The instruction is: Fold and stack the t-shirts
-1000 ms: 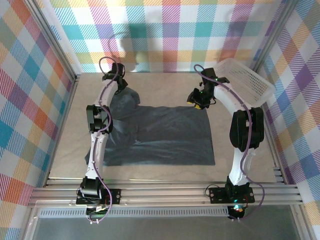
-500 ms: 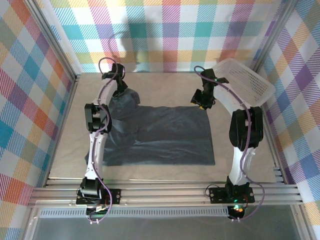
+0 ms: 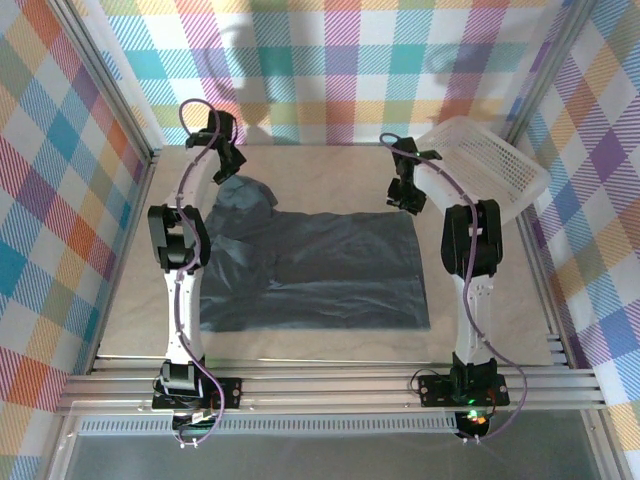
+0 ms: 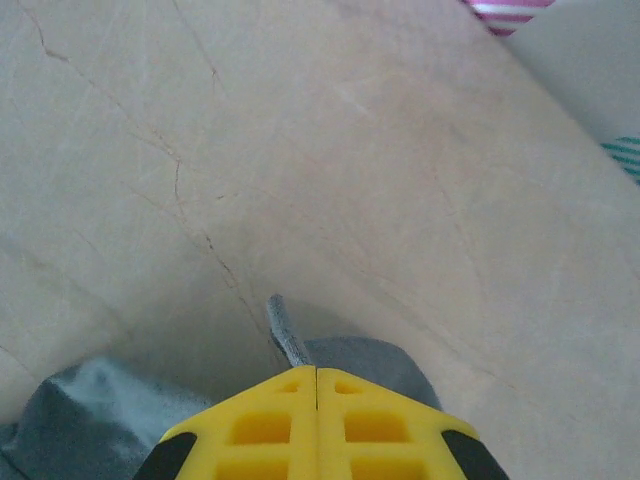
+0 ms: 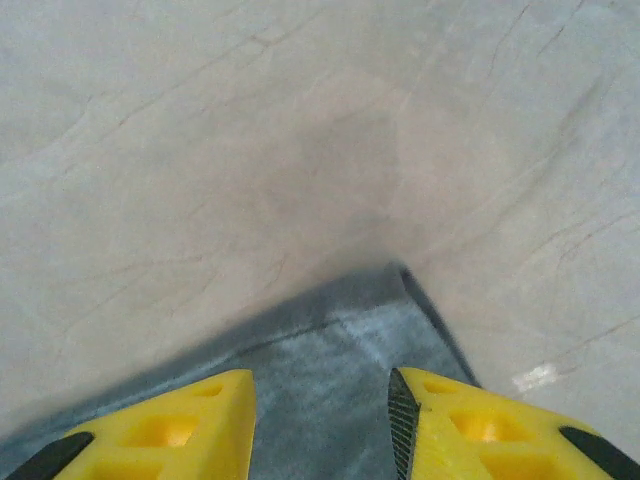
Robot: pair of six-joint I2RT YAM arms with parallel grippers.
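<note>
beige tabletop (image 3: 310,165) is carrying the t-shirt (image 3: 330,275), spread flat centrally. left gripper (image 4: 316,374) is pinching its far-left edge, fingers closed; right gripper (image 5: 320,388) is standing agape over the far-right corner. likely limp, light cloth: corners suiting grasps.

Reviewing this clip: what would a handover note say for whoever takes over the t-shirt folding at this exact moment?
Left gripper: shut, pinching a bit of the t-shirt at its far left edge.
Right gripper: open, a finger on either side of the shirt's far right corner, not gripping.
Things: one dark grey shirt lies spread mostly flat mid-table; the white basket sits tilted at the far right.
Done: no finished fold and no stack visible.
Left: probably close the right gripper on its corner, then fold and stack.
</note>
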